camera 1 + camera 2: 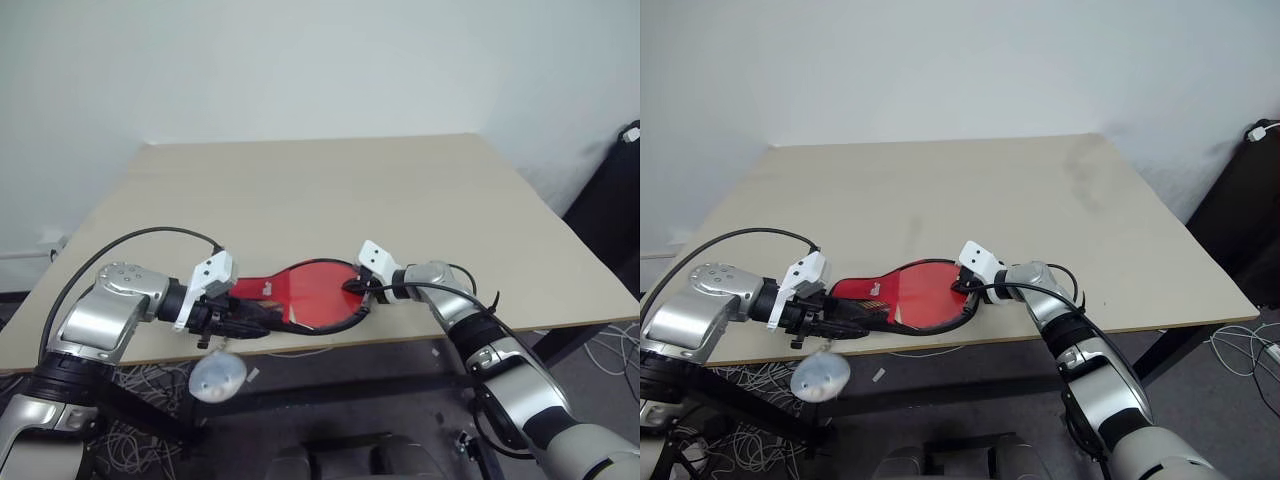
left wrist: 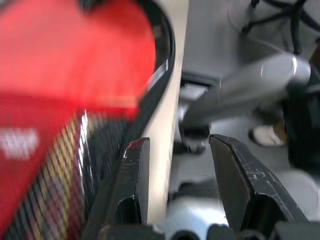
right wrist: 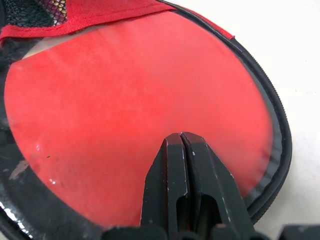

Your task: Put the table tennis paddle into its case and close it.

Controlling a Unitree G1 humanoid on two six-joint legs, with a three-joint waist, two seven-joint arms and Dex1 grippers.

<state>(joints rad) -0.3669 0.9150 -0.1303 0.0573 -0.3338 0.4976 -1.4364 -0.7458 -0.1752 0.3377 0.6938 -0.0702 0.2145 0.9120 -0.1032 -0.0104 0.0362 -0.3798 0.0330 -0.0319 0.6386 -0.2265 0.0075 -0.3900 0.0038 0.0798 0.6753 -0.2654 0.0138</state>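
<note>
**Case at the table's near edge, a gripper at each end**

Head view: the case (image 1: 318,296) lies lower centre on the table (image 1: 330,190); the left gripper (image 1: 240,318) sits at its handle end.

Left wrist view: fingers (image 2: 131,175) spread, seemingly empty.

Right wrist view: right gripper (image 3: 182,142) pressed together over the red face, perhaps the table tennis paddle (image 3: 135,110).

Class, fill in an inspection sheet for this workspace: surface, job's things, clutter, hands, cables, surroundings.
Surface: light wooden table, mostly bare.
Job's things: case lies at the table's near edge, red face up, black zip rim showing; table tennis paddle cannot be told apart from the case's red face.
Clutter: nothing seen on the table.
Hands: left hand fingers apart, holding nothing, beside the case's narrow end; right hand shut, tips over the case's red face.
Cables: black cables loop from both arms; loose wires on the floor.
Surroundings: white wall; dark object at right.
</note>
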